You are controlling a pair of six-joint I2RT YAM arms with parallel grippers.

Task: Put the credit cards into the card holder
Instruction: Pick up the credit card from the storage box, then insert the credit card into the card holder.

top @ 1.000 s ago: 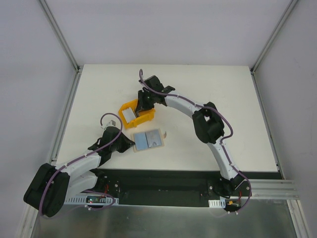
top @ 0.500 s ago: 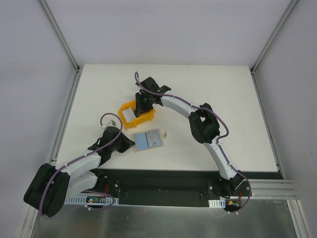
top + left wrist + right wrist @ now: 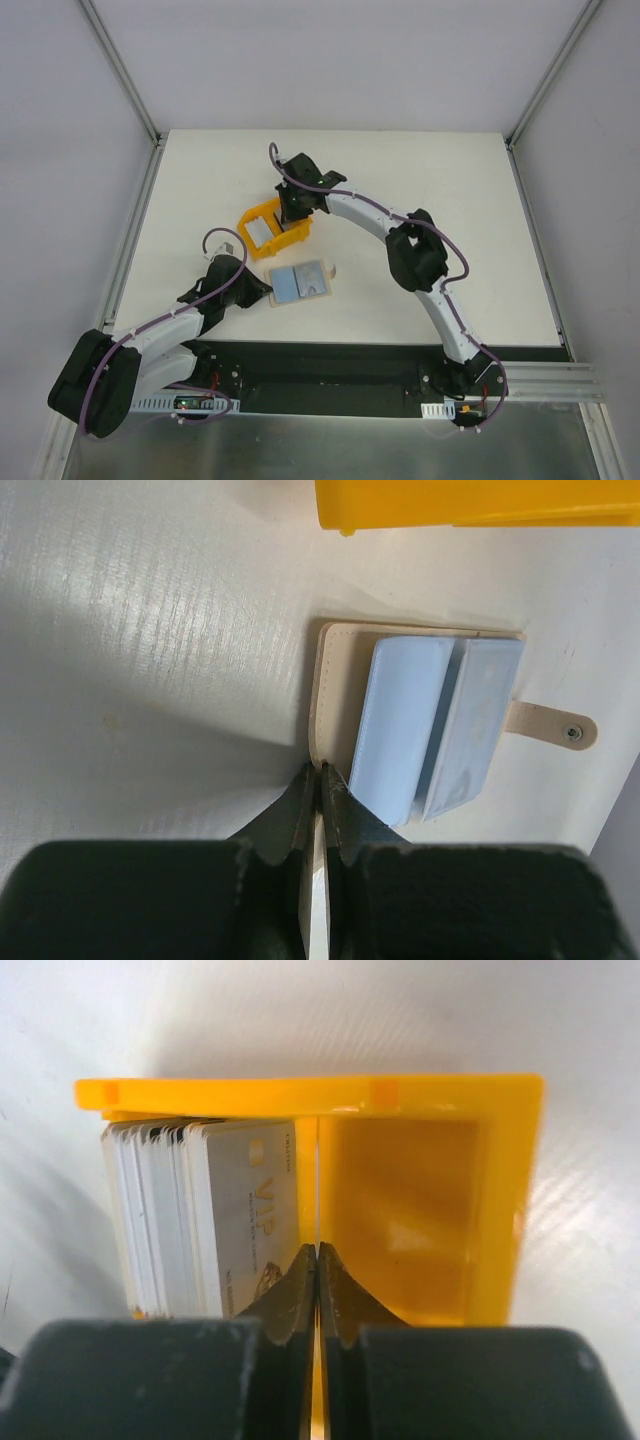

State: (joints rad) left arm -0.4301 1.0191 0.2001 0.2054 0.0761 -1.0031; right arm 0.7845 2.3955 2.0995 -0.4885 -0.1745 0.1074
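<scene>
Top external view: on the white table (image 3: 450, 200) I count one yellow plastic bin (image 3: 255, 215), one card holder (image 3: 300, 283) (a small beige folding wallet, soft and leather-like) and two arms. The card holder lies open and flat just in front of the bin, apart from it. The left wrist view shows two pale blue pockets (image 3: 400, 725) side by side in it, and one beige strap with a round snap button (image 3: 545, 725) sticking out to the side. The credit cards (image 3: 240, 1220), thin, shiny and silvery-grey, stand on edge in a tight pack in one half of the bin. There are several, their edges too close to count exactly, and the front one reads "VIP". The bin's other half holds nothing. The left arm lies low, stretched from its base toward the card holder. The left gripper (image 3: 318, 772) has its fingers pressed together, tips at the holder's near edge, and I cannot tell whether they pinch it. The right arm arcs across the table with a bent elbow, its wrist pointing down into the bin. The right gripper (image 3: 317, 1252) has its fingers together just beside the front card. A thin pale line runs up from the tips. It may be a card seen edge-on, but I cannot tell.
</scene>
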